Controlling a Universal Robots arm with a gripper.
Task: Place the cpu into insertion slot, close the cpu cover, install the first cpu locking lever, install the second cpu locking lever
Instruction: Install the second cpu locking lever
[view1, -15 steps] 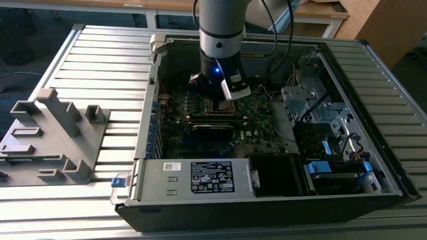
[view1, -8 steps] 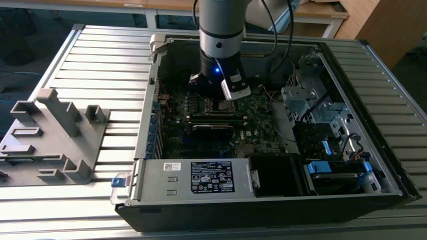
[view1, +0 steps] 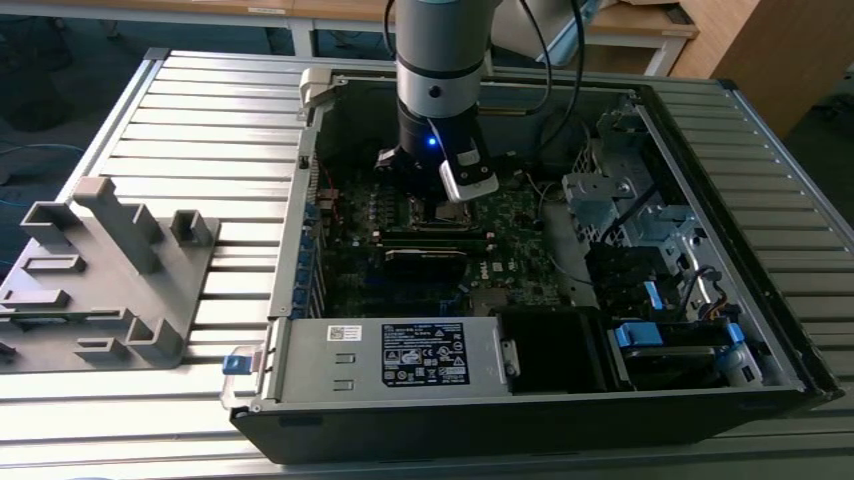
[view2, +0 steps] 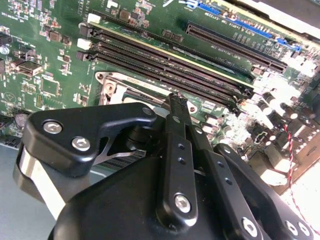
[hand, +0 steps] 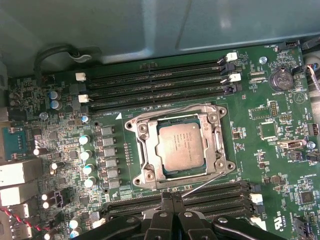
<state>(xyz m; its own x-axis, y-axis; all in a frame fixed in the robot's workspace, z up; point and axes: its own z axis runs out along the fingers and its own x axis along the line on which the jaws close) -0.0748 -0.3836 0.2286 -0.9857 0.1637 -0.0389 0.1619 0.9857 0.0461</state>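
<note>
1. In both wrist views the gripper (view2: 175, 102) sits nearest the camera, its black fingers (hand: 172, 202) pressed together with no gap between them and nothing held.
2. The fingertips reach down to the edge of the socket area, right beside a thin wire lever (hand: 202, 184) that slants away from the socket's corner.
3. Just beyond the fingertips, in the first wrist view, the chip (hand: 179, 149) lies flat in the socket (hand: 141, 161), its dull silver face up and square to the frame.
4. The metal cover (hand: 150, 150) lies down around the chip, its window framing the silver face.
5. Long black memory slots (hand: 155, 80) run along the far side of the socket, and another set (hand: 210, 197) lies on the near side, next to the fingertips.
6. In the exterior view the arm (view1: 441, 60) stands upright inside the open computer case (view1: 534, 420), above the green board (view1: 514, 240).
7. A labelled silver power box (view1: 387, 355) sits at the case's near edge.
8. A grey plastic fixture (view1: 100, 275) rests on the slatted table (view1: 200, 120), well apart on the exterior view's left.
</note>
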